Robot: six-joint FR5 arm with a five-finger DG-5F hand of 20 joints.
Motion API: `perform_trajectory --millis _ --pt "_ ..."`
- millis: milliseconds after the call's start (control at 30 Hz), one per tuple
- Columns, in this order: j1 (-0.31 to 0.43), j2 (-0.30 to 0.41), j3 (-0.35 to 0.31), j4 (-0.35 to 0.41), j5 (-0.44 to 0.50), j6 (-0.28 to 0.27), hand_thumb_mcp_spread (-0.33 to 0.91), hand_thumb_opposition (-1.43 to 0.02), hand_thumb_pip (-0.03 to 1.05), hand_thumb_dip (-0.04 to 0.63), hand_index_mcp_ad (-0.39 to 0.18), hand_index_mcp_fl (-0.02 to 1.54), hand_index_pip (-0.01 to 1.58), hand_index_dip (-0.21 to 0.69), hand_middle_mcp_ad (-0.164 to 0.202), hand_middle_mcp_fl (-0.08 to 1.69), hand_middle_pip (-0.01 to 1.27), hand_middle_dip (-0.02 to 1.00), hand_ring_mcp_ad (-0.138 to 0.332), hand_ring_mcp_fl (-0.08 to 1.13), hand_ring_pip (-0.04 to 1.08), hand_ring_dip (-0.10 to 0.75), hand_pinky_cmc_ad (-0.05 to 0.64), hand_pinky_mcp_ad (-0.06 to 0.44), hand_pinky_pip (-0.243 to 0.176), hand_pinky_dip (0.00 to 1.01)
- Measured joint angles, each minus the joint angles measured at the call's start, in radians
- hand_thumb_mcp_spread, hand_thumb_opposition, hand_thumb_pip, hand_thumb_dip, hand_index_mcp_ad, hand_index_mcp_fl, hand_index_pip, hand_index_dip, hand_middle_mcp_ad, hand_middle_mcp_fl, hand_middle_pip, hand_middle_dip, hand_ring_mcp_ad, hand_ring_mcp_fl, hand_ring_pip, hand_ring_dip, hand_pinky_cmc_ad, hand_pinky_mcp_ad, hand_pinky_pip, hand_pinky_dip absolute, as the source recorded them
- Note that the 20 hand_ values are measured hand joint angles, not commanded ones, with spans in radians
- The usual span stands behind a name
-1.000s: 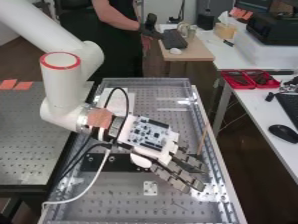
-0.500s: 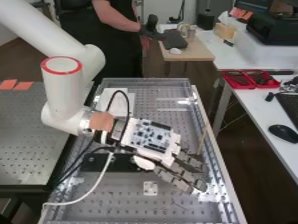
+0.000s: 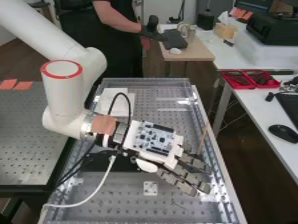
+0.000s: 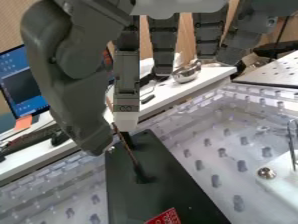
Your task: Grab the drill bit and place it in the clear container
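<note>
Just ahead of the palm, the thumb (image 4: 76, 100) and fingers of the hand (image 4: 126, 80) hang apart, fingers close to straight; nothing is clamped. The drill bit (image 4: 128, 149), long and thin, stands at a slant right by the nearest fingertip, on the thumb's side of it. Whether that fingertip touches the bit, can't tell.

Step now, I'd say: line up & pinch. Best to get the shaft centred betw. thumb and nearest finger first, then close both at approx. the same rate — one side early would prob. push the bit over. Match the pinch to the bit's slant, w/ pads flat on the shaft, b/c a thin round rod will likely roll or pivot if caught on an edge. Grip low enough for control, but keep tips off the black holder (image 4: 144, 178) at its foot, just past the fingertips. Then a short tug along the bit's own axis, no sideways pull, until it's free.

Under the holder, below the fingertips, lies the dark plate (image 4: 166, 185); mind knuckle clearance vs. it on the way in. Around and beneath hand + plate runs the perforated bench (image 3: 110, 197). Farther off, well apart from the hand on its fingertip side — a side table w/ computer mouse (image 3: 285, 133) and red tray (image 3: 247, 86), no part of this step.
</note>
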Motion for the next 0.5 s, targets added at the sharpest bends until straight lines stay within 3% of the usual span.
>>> perform_trajectory --millis 500 --pt "-0.003 -0.012 0.016 -0.001 0.007 0.007 0.56 -0.92 0.55 0.267 -0.087 0.48 1.39 0.253 0.098 0.13 0.12 0.14 0.265 0.01 0.09 -0.024 0.297 0.213 -0.108 0.18"
